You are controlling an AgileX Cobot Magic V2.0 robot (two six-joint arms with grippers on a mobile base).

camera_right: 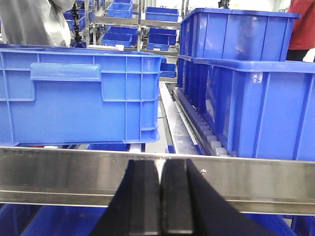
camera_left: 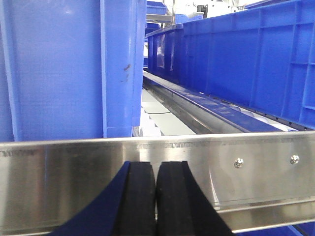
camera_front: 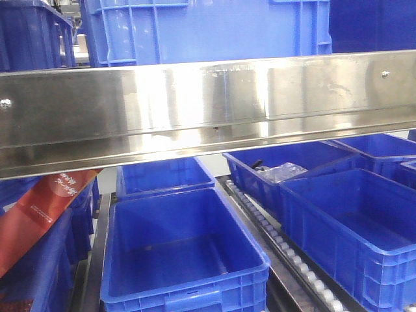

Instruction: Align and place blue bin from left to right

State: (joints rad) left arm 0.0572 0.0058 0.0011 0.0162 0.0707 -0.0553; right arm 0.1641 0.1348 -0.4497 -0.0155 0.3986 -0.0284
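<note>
A large blue bin (camera_front: 208, 29) stands on the upper shelf behind the steel rail (camera_front: 208, 110). The left wrist view has one blue bin (camera_left: 64, 69) close on the left and another blue bin (camera_left: 256, 59) on the right, both beyond the rail (camera_left: 256, 172). My left gripper (camera_left: 156, 169) is shut and empty, level with that rail. The right wrist view shows a blue bin (camera_right: 78, 93) ahead on the left and stacked bins (camera_right: 251, 98) on the right. My right gripper (camera_right: 160, 167) is shut on nothing, in front of the rail (camera_right: 59, 172). Neither gripper appears in the front view.
Several empty blue bins (camera_front: 185, 253) sit on the lower shelf, one holding clear plastic bags (camera_front: 283, 172). A roller track (camera_front: 286, 250) runs between them. A red plastic bag leans at the left. One person stands behind the stacked bins on the right.
</note>
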